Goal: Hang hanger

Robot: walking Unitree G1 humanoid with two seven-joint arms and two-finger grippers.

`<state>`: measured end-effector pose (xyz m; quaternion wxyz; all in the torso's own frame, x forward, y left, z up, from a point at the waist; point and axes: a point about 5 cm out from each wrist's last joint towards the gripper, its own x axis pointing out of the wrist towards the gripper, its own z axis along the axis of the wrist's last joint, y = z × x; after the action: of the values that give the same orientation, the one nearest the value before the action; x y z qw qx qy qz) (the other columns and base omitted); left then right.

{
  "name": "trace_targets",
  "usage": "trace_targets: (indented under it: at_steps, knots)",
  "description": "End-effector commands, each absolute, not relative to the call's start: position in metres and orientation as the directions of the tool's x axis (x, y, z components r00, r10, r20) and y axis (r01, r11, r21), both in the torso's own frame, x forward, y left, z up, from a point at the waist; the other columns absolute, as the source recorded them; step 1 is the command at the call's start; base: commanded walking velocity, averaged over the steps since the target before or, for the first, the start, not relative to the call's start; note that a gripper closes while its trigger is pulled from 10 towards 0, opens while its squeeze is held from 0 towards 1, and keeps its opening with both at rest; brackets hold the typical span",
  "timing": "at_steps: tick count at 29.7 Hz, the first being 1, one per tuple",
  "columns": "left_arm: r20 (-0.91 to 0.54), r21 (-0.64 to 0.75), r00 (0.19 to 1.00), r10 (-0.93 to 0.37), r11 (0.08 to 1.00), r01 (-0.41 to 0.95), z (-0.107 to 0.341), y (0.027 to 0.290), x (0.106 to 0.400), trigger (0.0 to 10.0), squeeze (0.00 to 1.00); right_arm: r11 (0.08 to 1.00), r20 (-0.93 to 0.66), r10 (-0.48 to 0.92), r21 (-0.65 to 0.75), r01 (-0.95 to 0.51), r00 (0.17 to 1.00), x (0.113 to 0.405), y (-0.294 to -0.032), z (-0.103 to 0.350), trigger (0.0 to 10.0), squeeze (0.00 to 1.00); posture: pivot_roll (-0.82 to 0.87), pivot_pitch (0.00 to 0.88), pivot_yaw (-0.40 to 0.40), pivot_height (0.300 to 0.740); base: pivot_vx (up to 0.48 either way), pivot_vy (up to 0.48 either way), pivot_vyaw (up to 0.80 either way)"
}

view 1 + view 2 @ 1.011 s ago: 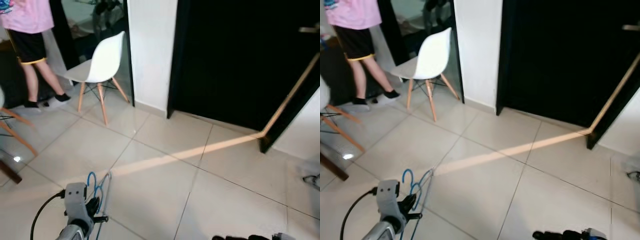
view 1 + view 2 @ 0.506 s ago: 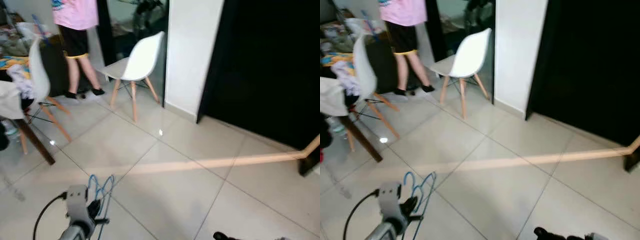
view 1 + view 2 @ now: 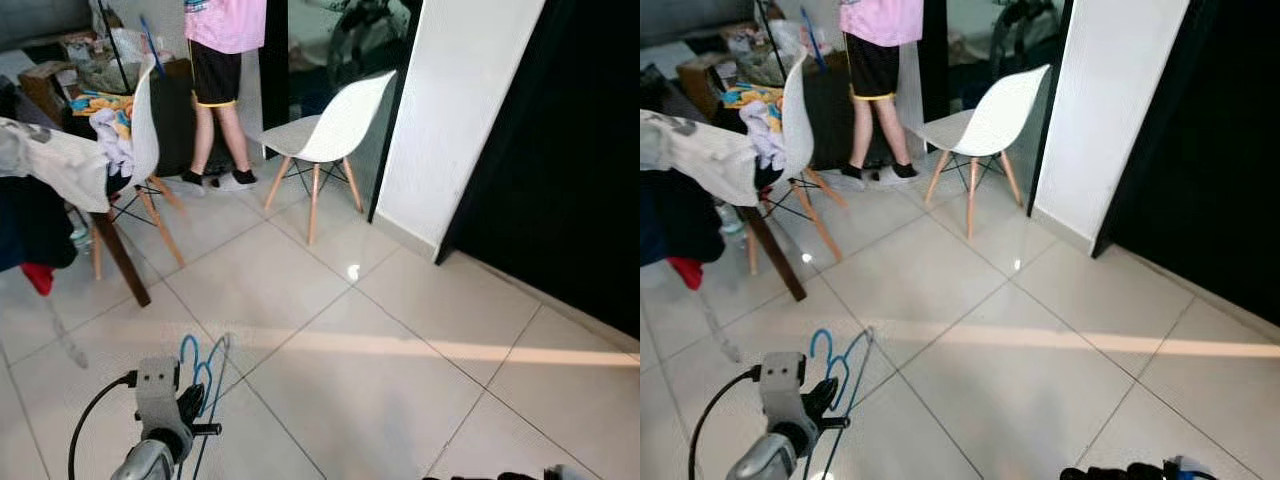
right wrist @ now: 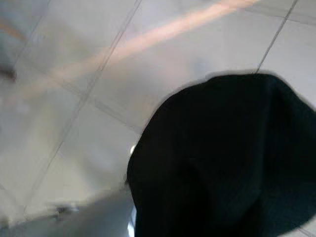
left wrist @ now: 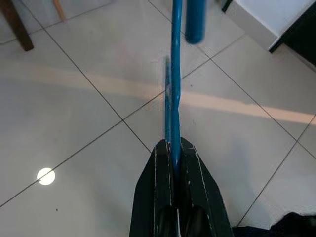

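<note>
Pale glossy floor tiles (image 3: 400, 400) run across a room, crossed by a warm strip of light (image 3: 420, 349). Low over these tiles, at the robot's left front, a blue hanger (image 5: 175, 94) is held up by the left gripper (image 5: 175, 148): its two black fingers (image 5: 195, 170) are pressed together on the hanger's thin blue wire, with no gap showing between them beyond the wire itself. From the head camera the hanger's blue hooks and loops (image 3: 195, 365) rise just above the grey wrist camera block (image 3: 155, 383), and a black cable (image 3: 90, 420) curves off the arm to the left.

At the lower right edge the right gripper (image 3: 1110, 472) hangs low as a dark shape; in its own wrist view a black cloth hides it, and I cannot tell how its fingers stand.

Farther out, a white chair (image 3: 325, 135) on wooden legs stands near a white wall corner (image 3: 460, 110), with a black door panel (image 3: 580, 170) to the right. A person in a pink top and black shorts (image 3: 220, 70) stands behind the chair. To the left, a second white chair (image 3: 140, 130) sits at a tabletop (image 3: 50, 165) draped with clothes.
</note>
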<state>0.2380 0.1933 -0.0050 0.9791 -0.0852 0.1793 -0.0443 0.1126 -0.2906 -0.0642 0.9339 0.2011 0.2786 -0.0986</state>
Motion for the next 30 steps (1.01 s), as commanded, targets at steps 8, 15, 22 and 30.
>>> trace_targets:
  at_steps: [8, 15, 22, 30]
  knots:
    - [-0.375, -0.177, 0.921, -0.108, 0.983, 0.044, -0.012, 0.199, 0.226, 10.0, 0.00, 0.899, -0.554, -0.073, 0.323, 0.295, 0.829, 0.105, -0.295, -0.063, 10.0, 0.00, -0.06, 0.115, -0.031, 0.740, 0.000, 0.000, 0.66]
    - [-0.365, -0.176, 0.925, -0.110, 0.983, 0.048, -0.007, 0.193, 0.227, 10.0, 0.00, 0.899, -0.555, -0.074, 0.322, 0.297, 0.829, 0.101, -0.296, -0.063, 10.0, 0.00, -0.06, 0.119, -0.032, 0.740, 0.000, 0.000, 0.66]
    - [-0.360, -0.185, 0.923, -0.132, 0.980, 0.068, -0.001, 0.188, 0.229, 10.0, 0.00, 0.904, -0.550, -0.069, 0.318, 0.285, 0.833, 0.095, -0.299, -0.062, 10.0, 0.00, -0.05, 0.114, -0.031, 0.740, 0.000, 0.000, 0.66]
    - [-0.312, -0.057, 0.936, -0.162, 0.987, 0.152, 0.015, 0.194, 0.244, 10.0, 0.00, 0.937, -0.460, -0.036, 0.294, 0.190, 0.887, 0.114, -0.299, -0.051, 10.0, 0.00, -0.04, 0.093, -0.028, 0.740, 0.000, 0.000, 0.65]
